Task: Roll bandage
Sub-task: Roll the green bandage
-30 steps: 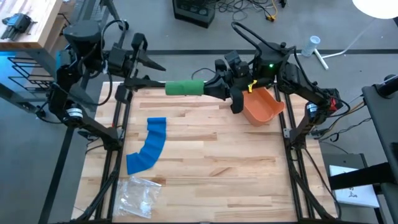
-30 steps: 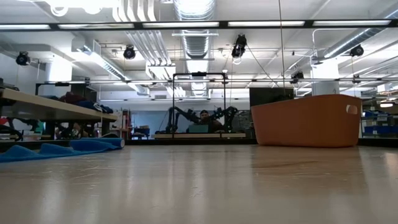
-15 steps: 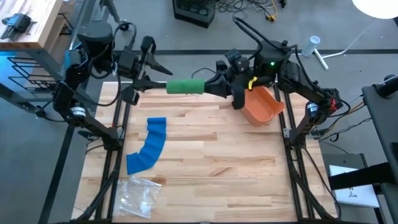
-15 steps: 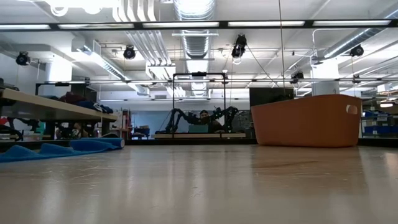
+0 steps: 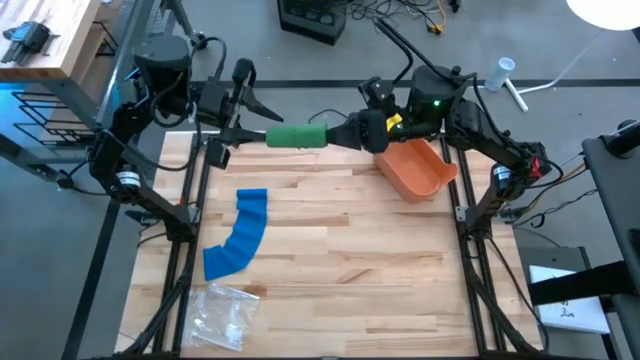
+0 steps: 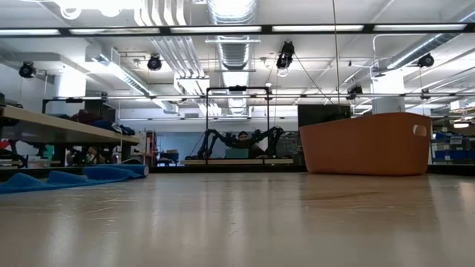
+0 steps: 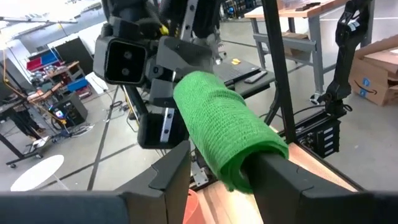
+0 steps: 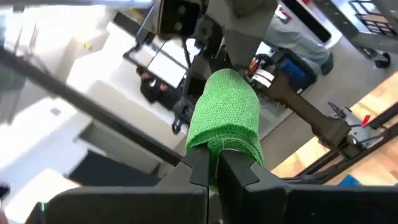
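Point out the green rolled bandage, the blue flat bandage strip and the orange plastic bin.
green rolled bandage (image 5: 297, 137), high view, middle of the roll
blue flat bandage strip (image 5: 240, 236), high view, its middle
orange plastic bin (image 5: 432, 182), high view, right wall

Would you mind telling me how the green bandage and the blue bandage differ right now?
The green bandage is rolled into a cylinder; the blue bandage lies unrolled as a curved strip. The green one is held above the table's far edge between the left gripper and right gripper; the blue one rests untouched on the table. Both look like soft fabric wrap.

1 overhead view, 1 table-level view; 2 wrist views face the green bandage roll (image 7: 227, 134) (close up).
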You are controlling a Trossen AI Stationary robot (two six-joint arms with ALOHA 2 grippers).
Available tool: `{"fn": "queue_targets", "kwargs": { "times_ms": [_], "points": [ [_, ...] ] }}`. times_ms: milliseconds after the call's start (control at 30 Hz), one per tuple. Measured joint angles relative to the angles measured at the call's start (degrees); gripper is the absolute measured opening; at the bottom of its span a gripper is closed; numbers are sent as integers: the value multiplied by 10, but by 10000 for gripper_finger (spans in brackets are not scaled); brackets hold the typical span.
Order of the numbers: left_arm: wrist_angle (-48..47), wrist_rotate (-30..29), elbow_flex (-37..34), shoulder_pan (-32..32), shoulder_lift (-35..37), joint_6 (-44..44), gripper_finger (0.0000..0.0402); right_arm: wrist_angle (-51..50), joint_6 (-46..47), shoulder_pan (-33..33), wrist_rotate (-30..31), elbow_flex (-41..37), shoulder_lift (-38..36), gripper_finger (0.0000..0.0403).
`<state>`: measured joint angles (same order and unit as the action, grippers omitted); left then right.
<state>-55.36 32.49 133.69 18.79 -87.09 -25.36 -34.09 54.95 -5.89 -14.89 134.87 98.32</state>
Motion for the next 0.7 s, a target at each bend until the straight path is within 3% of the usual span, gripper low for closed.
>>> {"fn": "queue_targets", "kwargs": {
  "times_ms": [233, 433, 700],
  "points": [
    [-1, 2, 0, -1, -7, 7, 100, -1, 21, 0, 12, 0, -1, 5],
    [-3, -4, 0, -1, -1, 28, 15, 1, -35, 0, 35, 0, -1, 53],
    [-58, -6, -1, -1, 40, 49, 6, 2, -121, 0, 35, 0, -9, 115]
  ]
}}
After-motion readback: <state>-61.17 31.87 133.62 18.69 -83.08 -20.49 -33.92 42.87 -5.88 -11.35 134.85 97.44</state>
